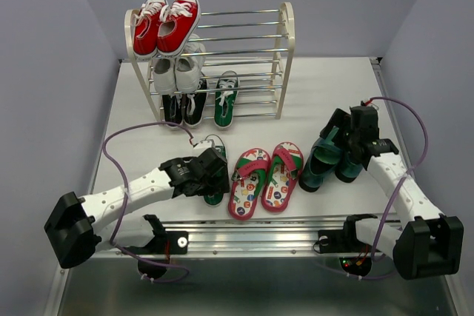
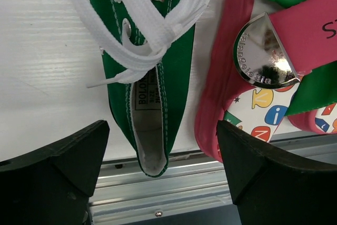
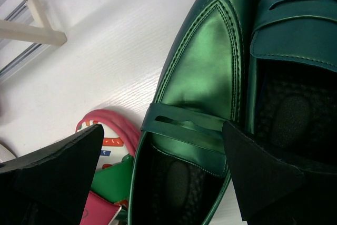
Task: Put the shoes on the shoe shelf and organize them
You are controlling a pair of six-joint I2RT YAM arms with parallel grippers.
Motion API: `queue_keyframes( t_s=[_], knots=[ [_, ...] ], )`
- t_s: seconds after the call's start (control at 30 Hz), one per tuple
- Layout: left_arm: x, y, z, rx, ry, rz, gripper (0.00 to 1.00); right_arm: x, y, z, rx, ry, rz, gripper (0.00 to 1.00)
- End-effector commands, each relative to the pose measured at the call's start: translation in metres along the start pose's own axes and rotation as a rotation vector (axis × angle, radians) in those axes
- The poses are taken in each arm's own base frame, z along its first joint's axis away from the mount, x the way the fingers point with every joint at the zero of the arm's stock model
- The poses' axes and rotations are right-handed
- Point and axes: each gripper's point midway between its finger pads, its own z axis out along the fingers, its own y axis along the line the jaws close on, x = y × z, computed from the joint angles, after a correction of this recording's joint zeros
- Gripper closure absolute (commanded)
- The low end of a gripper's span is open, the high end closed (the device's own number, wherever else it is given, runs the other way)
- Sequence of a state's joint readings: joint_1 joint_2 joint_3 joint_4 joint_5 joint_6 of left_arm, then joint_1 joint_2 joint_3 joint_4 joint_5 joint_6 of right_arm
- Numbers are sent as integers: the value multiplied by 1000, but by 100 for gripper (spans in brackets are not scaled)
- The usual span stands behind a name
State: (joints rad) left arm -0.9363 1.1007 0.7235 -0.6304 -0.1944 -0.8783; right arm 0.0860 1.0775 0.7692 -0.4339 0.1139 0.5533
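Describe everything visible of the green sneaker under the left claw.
The green sneaker is canvas with white stitching, metal eyelets, loosely tied white laces and a pale lining with a printed label inside. It stands on its sole on the white table, heel toward the near metal rail, toe pointing to the shoe shelf. The open left claw straddles its heel end, neither finger seen touching it. A pink-edged flip-flop lies close along one side; contact cannot be told.

Two green sneakers [image 1: 226, 100], two flip-flops [image 1: 249, 183], two loafers [image 1: 320, 160], six other sneakers [image 1: 167, 26], one shelf [image 1: 287, 57].
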Motion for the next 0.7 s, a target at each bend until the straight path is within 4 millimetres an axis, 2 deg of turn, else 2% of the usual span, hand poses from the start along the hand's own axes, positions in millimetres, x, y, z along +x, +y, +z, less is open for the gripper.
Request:
queue_keyframes(
  t_s=[0.0,0.07,0.23,0.4,0.43,0.53,0.63,0.67],
  knots=[
    [4,-6,6,21,12,-4,12,-8,2,2,-8,-34,-5,0],
    [5,-6,9,17,16,-1,24,-7,1,3,-2,-31,-6,0],
    [8,4,16,-40,24,4,27,-8,2,3,-4,-33,-6,0],
    [11,10,18,-74,35,6,37,-8,1,3,0,-38,-4,0],
    [11,12,20,-90,32,7,43,-8,0,3,2,-37,-4,0],
    [15,14,23,-101,48,19,53,-7,0,3,3,-36,-3,0],
    [16,14,24,-102,57,24,75,-8,0,3,5,-39,-1,0],
    [15,14,22,-104,55,26,89,-8,-1,3,6,-40,-1,0]
  ],
)
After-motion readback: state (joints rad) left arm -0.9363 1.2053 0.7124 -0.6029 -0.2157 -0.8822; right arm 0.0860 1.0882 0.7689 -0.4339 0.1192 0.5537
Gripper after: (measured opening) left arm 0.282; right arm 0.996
